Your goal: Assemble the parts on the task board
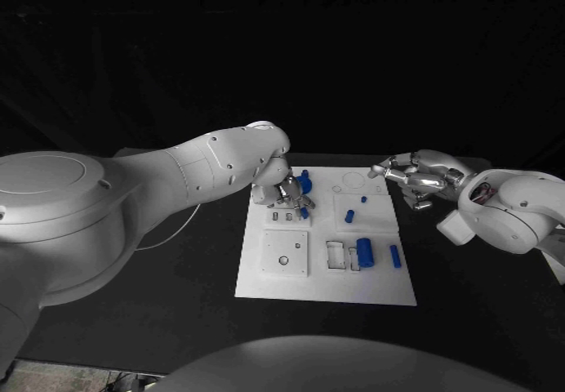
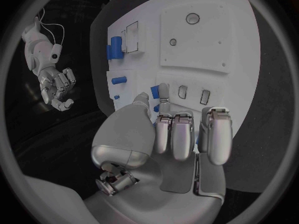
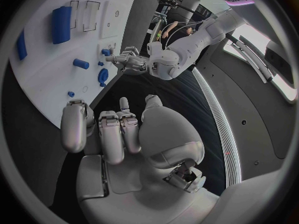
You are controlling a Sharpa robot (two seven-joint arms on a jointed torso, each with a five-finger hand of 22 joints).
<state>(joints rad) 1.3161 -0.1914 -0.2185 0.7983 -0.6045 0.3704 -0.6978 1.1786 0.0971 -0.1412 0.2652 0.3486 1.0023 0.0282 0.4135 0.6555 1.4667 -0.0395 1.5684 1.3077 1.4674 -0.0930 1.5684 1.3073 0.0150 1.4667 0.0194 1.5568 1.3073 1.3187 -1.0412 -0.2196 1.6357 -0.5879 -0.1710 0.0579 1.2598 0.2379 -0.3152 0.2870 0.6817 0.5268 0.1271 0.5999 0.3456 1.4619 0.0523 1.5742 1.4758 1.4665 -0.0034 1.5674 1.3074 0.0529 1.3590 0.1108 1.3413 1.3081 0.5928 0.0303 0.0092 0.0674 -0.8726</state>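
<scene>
Task board is a white plate lying flat mid-surface, long side running away from the robot. Blue parts on it: a fat cylinder standing beside two rectangular cutouts, a slim bar just beside that, a short peg further up, a tiny stud near the far end, a round piece at the far left corner. A raised white square block with a hole sits on the near left

Left hand is down over the far left of the board, thumb and a finger closed on nothing, above a small blue part right next to two small slots; other fingers curled in. Can't tell whether the part is touching the board

Right hand hovers off the board's far right edge, fingers loosely curled, nothing in it

Risks, my read: the part is small, so a tilt going into the slot could jam it or flick it out. The fingers also hide the slot from the head camera, so misalignment is easy. Pushing down off-centre could shift the board on the black surface
</scene>
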